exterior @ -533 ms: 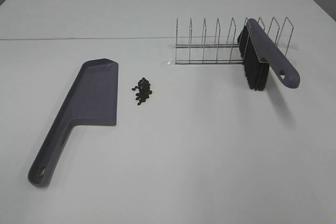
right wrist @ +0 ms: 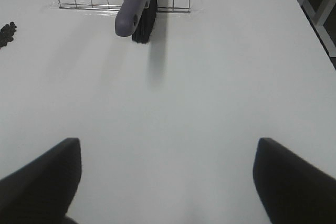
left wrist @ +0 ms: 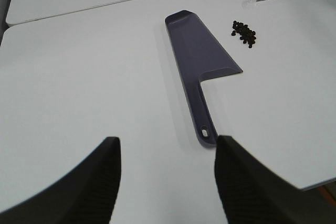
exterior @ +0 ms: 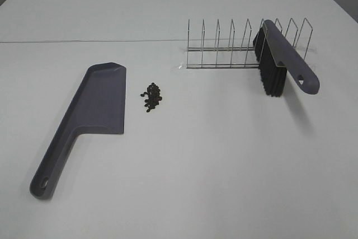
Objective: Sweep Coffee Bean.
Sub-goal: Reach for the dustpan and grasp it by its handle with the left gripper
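Observation:
A small cluster of dark coffee beans [exterior: 151, 97] lies on the white table just right of the grey dustpan [exterior: 95, 110], which lies flat with its handle toward the near left. The beans also show in the left wrist view [left wrist: 244, 32] and at the edge of the right wrist view [right wrist: 6, 32]. The grey brush [exterior: 279, 62] with black bristles leans in the wire rack [exterior: 240, 46] at the back right. My left gripper [left wrist: 168, 182] is open and empty, short of the dustpan handle [left wrist: 205, 124]. My right gripper [right wrist: 168, 182] is open and empty, well short of the brush [right wrist: 137, 6].
The wire rack has several upright dividers and stands at the back right. A seam between two tabletops [exterior: 84, 41] runs across behind the dustpan. The table's edge [left wrist: 315, 182] shows near the left gripper.

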Robot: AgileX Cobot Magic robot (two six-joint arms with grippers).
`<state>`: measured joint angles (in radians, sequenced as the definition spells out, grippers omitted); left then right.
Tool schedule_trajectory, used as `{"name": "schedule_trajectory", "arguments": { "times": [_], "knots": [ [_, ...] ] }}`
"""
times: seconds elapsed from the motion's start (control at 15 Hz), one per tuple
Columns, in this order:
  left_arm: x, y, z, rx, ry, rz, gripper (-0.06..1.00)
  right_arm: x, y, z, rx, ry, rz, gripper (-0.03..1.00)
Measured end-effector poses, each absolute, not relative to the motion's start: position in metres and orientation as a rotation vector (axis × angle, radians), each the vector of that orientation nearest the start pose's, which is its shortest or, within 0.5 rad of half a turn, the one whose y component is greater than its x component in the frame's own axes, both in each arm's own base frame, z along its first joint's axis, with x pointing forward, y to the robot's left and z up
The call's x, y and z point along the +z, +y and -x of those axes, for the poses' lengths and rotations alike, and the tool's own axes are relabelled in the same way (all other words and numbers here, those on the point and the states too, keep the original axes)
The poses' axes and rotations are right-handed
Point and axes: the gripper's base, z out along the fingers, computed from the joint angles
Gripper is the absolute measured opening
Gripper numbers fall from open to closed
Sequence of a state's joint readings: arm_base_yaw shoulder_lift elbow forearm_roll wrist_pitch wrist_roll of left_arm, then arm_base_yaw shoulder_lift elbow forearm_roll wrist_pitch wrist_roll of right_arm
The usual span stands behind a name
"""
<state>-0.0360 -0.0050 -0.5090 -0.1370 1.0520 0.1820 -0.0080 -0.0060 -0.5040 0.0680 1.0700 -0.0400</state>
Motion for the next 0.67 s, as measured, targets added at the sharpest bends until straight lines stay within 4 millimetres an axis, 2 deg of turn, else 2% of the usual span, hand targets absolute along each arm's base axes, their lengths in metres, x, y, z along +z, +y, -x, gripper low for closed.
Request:
{"name": "schedule_trajectory", "arguments": {
  "times": [0.67],
  "knots": [
    [0.2811, -0.0105, 0.0072, -0.07, 2.002, -0.226, 0.53, 0.2777, 0.0055, 0.0067, 0.051, 2.042, 0.037, 0.84]
  ]
}}
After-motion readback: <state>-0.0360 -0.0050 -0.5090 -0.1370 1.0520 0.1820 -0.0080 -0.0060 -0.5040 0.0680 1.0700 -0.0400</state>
